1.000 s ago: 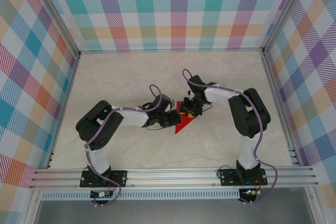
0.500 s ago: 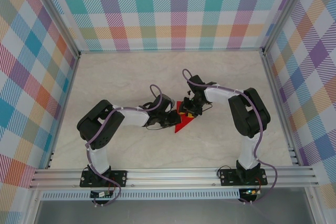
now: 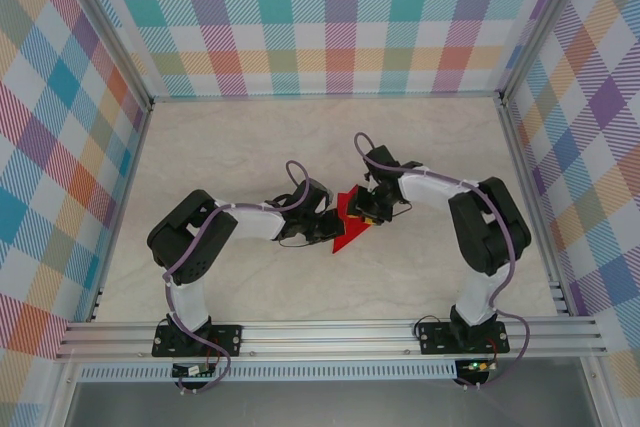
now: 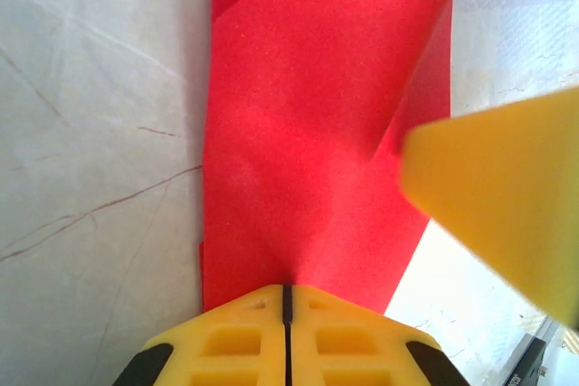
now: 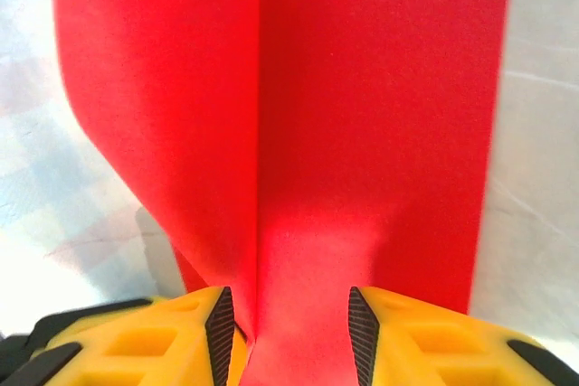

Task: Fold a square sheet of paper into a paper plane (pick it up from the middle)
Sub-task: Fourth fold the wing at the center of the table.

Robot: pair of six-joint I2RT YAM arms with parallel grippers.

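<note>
The square sheet of paper, bright red, lies mid-table folded into a narrow shape whose point faces the near left. My left gripper sits at its left side. In the left wrist view its jaws meet on the near edge of the paper, which puckers toward the seam. My right gripper reaches in from the right, and one of its yellow fingers shows there. In the right wrist view this gripper stands open astride the paper, a raised flap leaning against its left pad.
The pale tabletop is walled by checked panels on three sides, with aluminium rails along the near edge where both arm bases are bolted. Both arms bend inward and meet at the paper.
The left jaws have closed the last bit onto the paper. The right arm's elbow has swung right and nearer, and its gripper has shifted slightly right over the paper.
</note>
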